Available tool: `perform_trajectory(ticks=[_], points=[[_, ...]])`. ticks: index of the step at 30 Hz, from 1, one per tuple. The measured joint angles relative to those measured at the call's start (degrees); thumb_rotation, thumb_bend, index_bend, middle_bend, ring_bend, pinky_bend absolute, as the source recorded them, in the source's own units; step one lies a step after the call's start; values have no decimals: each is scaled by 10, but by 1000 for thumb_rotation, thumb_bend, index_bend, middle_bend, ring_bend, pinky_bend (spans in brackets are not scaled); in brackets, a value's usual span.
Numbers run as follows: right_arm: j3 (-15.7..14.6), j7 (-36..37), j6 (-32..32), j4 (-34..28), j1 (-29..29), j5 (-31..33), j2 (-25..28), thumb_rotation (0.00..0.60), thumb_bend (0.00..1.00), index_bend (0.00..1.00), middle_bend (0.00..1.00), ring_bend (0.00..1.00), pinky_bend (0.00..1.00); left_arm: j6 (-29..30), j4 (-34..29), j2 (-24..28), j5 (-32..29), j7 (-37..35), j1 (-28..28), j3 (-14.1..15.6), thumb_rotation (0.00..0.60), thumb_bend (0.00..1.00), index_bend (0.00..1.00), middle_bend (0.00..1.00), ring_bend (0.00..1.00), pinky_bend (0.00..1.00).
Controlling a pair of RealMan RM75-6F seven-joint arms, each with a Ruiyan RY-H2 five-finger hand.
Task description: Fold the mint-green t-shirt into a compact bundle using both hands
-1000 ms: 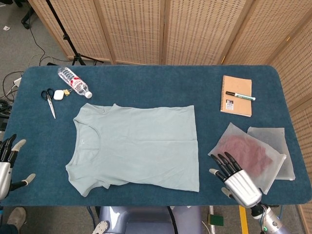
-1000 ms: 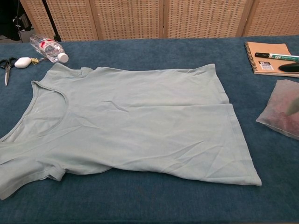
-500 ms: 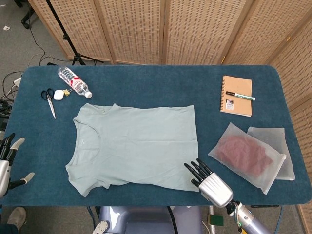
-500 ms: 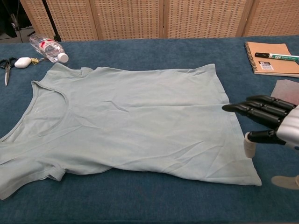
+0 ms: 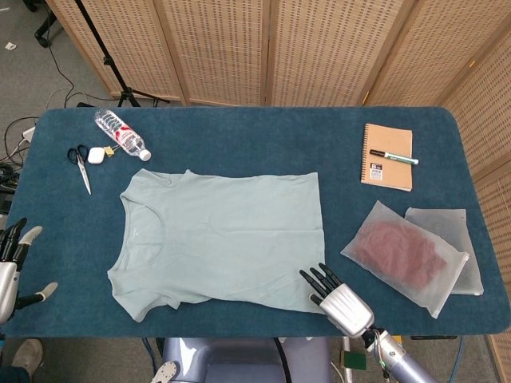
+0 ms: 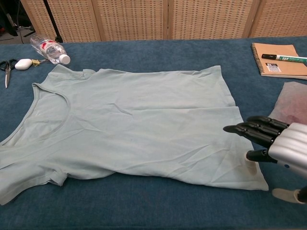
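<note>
The mint-green t-shirt (image 5: 223, 239) lies flat on the blue table, neckline to the left and hem to the right; the chest view shows the t-shirt (image 6: 139, 129) too. My right hand (image 5: 339, 299) hovers at the shirt's near right hem corner with its fingers stretched out over the cloth, holding nothing. From the chest camera the right hand (image 6: 276, 143) sits just above that corner. My left hand (image 5: 12, 267) stays off the table's left edge, fingers apart and empty, well away from the shirt.
A water bottle (image 5: 122, 134), scissors (image 5: 81, 163) and a small white object (image 5: 97, 155) lie at the back left. A notebook with a pen (image 5: 388, 155) is at the back right. Translucent bags (image 5: 411, 255), one with dark red contents, lie right of the shirt.
My right hand has moved left from the translucent bag to the shirt's near right hem corner, lately only a little. The left hand has barely shifted.
</note>
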Motion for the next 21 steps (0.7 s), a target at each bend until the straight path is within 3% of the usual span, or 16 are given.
perform_trajectory(ticks=[21], points=[[-2, -21, -4, 7, 12, 18, -34, 600, 260, 463, 0, 0, 0, -3, 0, -1, -5, 3, -2, -1, 600, 0, 0, 0, 0, 0]])
